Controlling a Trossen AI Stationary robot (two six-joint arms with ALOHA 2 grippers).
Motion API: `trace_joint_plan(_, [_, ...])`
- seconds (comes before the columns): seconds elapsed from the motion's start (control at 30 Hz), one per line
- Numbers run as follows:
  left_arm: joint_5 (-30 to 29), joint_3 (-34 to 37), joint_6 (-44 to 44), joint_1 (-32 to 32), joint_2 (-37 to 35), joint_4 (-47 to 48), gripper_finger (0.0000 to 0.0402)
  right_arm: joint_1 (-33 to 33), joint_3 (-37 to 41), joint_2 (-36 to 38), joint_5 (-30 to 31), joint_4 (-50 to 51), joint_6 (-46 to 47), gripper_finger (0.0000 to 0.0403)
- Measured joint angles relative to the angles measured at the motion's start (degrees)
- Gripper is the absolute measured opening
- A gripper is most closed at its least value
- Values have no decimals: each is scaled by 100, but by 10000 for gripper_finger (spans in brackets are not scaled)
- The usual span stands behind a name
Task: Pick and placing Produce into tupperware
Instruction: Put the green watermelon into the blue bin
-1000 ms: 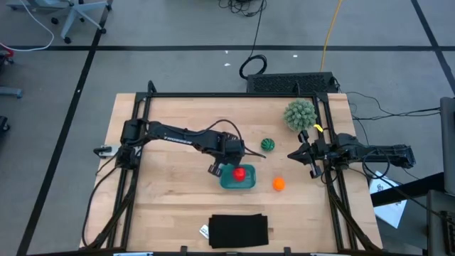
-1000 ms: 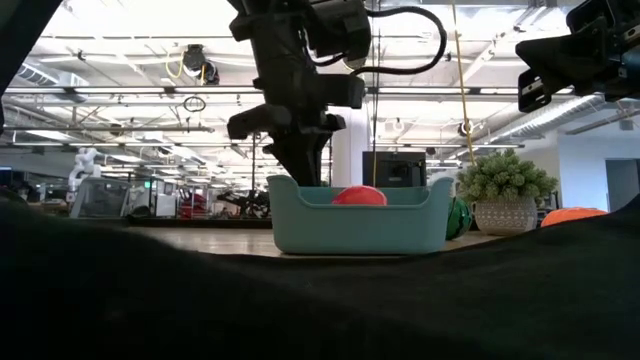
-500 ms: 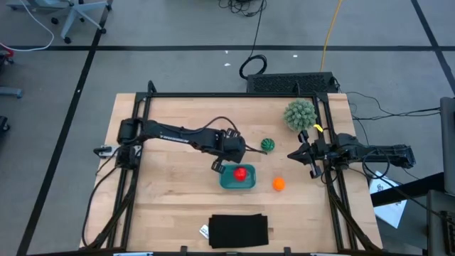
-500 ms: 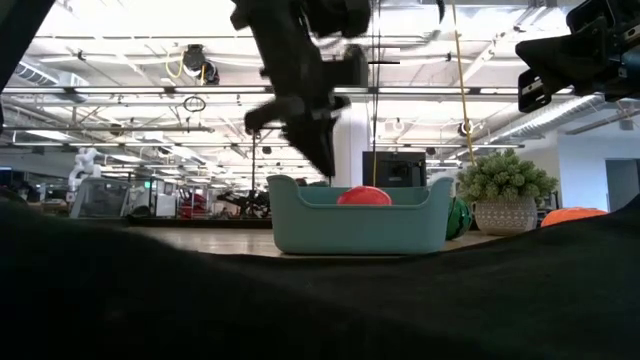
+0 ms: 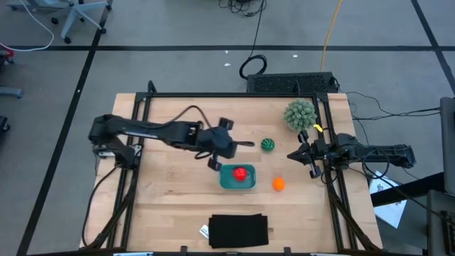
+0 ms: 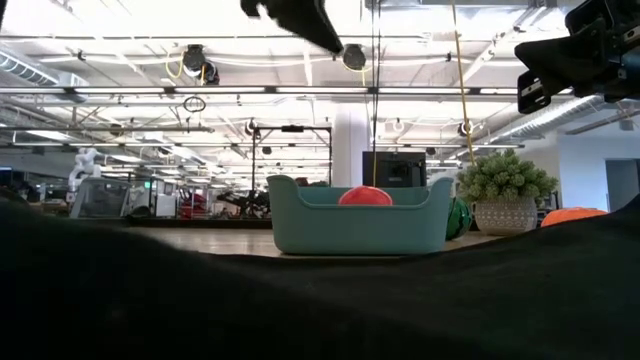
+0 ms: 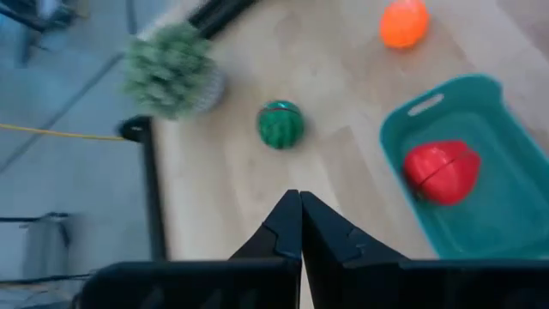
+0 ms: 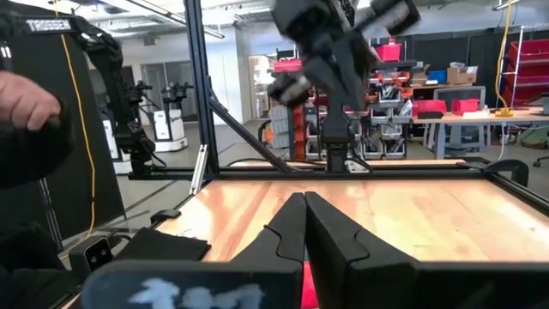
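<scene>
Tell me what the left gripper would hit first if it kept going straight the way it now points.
Most likely the dark green striped ball. The left gripper, shut, points almost directly at it in its wrist view, with only bare table between them. The gripper's height is unclear, so it might pass over the ball.

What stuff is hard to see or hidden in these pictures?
- Low view: the green striped ball is mostly hidden by the teal tub.
- Low view: the orange ball is half behind a dark foreground shape.
- Right wrist view: the tub and balls are not visible.
- Left wrist view: the spiky plant is blurred.
</scene>
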State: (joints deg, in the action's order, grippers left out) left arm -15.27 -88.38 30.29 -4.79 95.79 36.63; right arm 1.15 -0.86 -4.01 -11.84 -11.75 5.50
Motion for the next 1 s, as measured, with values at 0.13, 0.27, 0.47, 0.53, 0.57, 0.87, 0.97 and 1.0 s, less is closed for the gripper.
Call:
trace_joint_plan(0.13, [-99, 0, -353, -179, -504, 272, 0, 0, 0, 0, 0, 0, 0, 0])
trace_joint_plan(0.27, [645, 4, -933, -314, -893, 170, 0, 0, 0, -17, 0, 9, -8, 0])
trace_joint_plan(0.47, [1232, 581, -1121, -681, -1360, -867, 0, 0, 0, -57, 0, -31, -14, 0])
trace_joint_plan(0.53, [1200, 889, -1047, -800, -1501, -1383, 0, 0, 2, -59, -2, 2, -11, 0])
trace_joint_plan(0.57, [1146, 1054, -1031, -849, -1605, -1552, 0, 0, 1, -59, 0, -11, 2, 0])
trace_joint_plan(0.87, [521, 2870, -1296, -536, -3021, -2900, 0, 0, 0, -70, 0, -48, 9, 0])
trace_joint_plan(0.97, [924, 3578, -1531, -106, -3571, -3475, 0, 0, 0, -70, 0, -60, 9, 0])
trace_joint_plan(1.0, [1129, 3818, -1649, 57, -3718, -3663, 0, 0, 0, -70, 0, -90, 9, 0])
